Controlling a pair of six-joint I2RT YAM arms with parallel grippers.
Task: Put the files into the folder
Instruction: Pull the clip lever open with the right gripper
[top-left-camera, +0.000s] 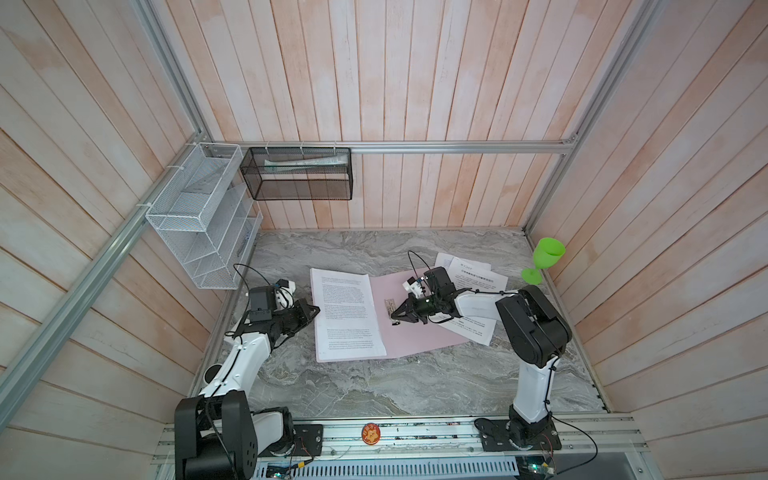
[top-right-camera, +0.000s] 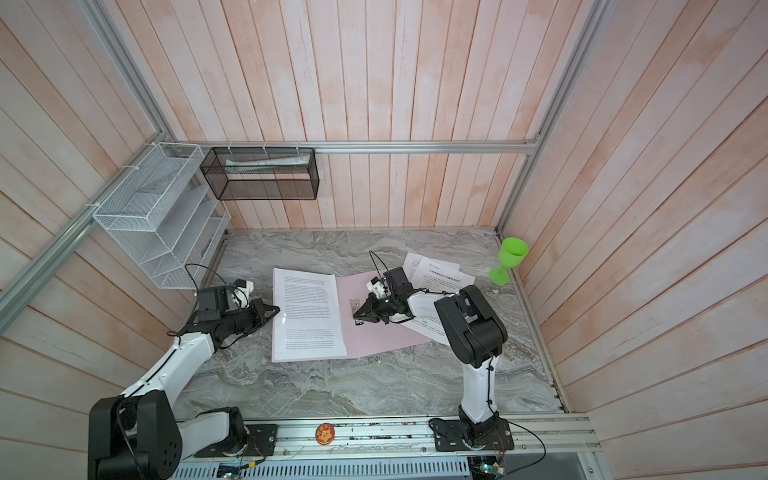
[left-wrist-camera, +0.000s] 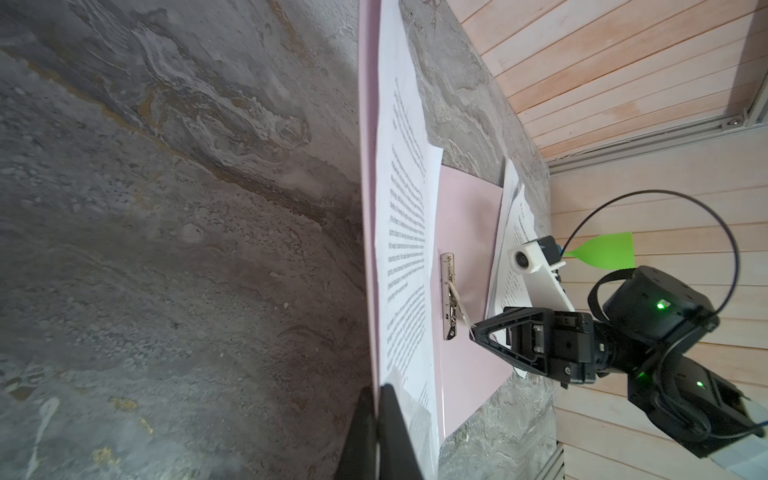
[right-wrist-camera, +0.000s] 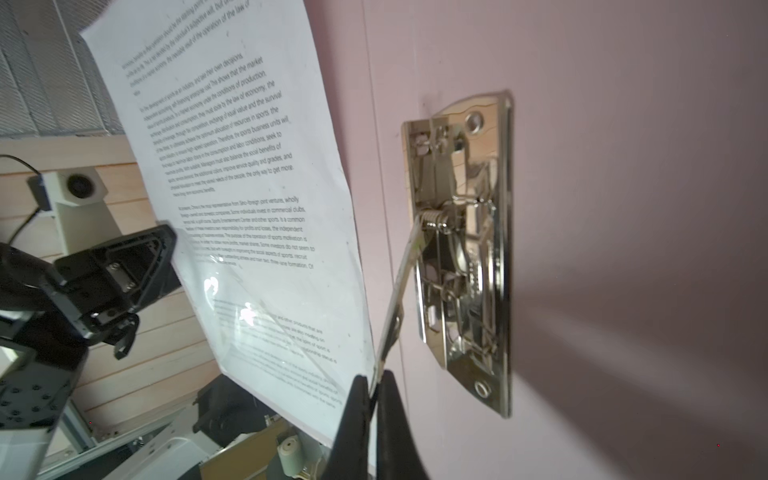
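At far left a white wire rack (top-left-camera: 199, 224) is mounted on the wall, apart from the work. The left arm is extended low over the marble table (top-left-camera: 374, 386), forearm near level, and the left gripper (top-left-camera: 318, 309) is brought to the left edge of the printed sheet (top-left-camera: 345, 316). Its jaws are seen pressed together on that edge in the left wrist view (left-wrist-camera: 376, 399); the folder's cover is pinched there. The sheet is laid over the left half of the open pink folder (top-left-camera: 415, 332), which is held raised off the table on that side. On the right half the metal clip (top-left-camera: 389, 306) is fixed beside the spine. The right arm is folded back over the folder, and the right gripper (top-left-camera: 394, 319) is pointed leftward at the clip. In both top views its grip is too small to judge; in the right wrist view the jaws (right-wrist-camera: 374, 390) are shown clamped on the clip lever (right-wrist-camera: 403, 282), which is raised off the clip. The remaining files (top-left-camera: 478, 274) are spread at the folder's right edge, partly beneath the right arm. A green goblet (top-left-camera: 544, 259) stands upright at far right.
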